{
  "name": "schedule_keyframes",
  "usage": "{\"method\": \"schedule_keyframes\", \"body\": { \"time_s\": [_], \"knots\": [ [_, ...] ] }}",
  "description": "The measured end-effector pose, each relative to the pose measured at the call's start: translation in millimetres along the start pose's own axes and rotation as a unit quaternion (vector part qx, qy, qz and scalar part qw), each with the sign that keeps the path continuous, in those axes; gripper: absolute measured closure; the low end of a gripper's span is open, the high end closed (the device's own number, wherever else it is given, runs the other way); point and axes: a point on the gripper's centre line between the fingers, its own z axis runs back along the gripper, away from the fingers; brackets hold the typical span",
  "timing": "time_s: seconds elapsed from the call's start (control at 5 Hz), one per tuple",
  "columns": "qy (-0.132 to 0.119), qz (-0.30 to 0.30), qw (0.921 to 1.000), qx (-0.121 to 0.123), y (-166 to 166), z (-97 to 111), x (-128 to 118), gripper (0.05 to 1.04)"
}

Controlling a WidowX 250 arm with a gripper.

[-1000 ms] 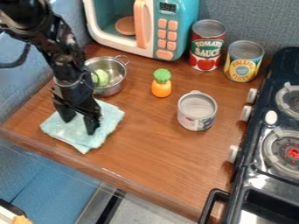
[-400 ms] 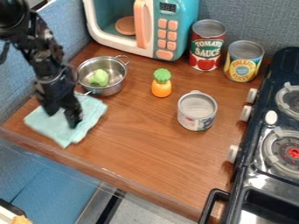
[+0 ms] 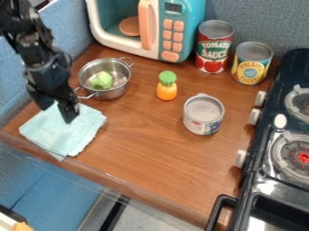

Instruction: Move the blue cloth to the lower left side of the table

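The blue cloth lies flat at the left, near corner of the worktop, and the end effector hangs down over its far part. The relation that matters is this one: most of the cloth spreads out from beneath the fingertips towards the near edge, so the fingers stand above its far side rather than its middle. The cloth is roughly square, with no clear long axis, and one corner points to the near edge. The fingers are spread, with cloth visible in the gap between them; whether the tips touch it, I cannot tell.

The placing looks all but done, since the cloth sits where the task wants it. What is called for next is likely a straight lift, so that neither finger drags the fabric back.

On the far right of the cloth, just beside it, stands the metal pot with a green piece inside. Its near handle reaches towards the cloth, and a swing to the right while low could catch it. The blue wall closes off the left. The orange toy and the open can stand well apart, to the right.
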Motion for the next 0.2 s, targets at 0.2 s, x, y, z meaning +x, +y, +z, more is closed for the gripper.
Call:
{"method": "schedule_keyframes", "body": {
  "time_s": [0.2],
  "knots": [
    [0.006,-0.001,0.9999,-0.008,-0.9,7.8,0.4,0.085]
  ]
}}
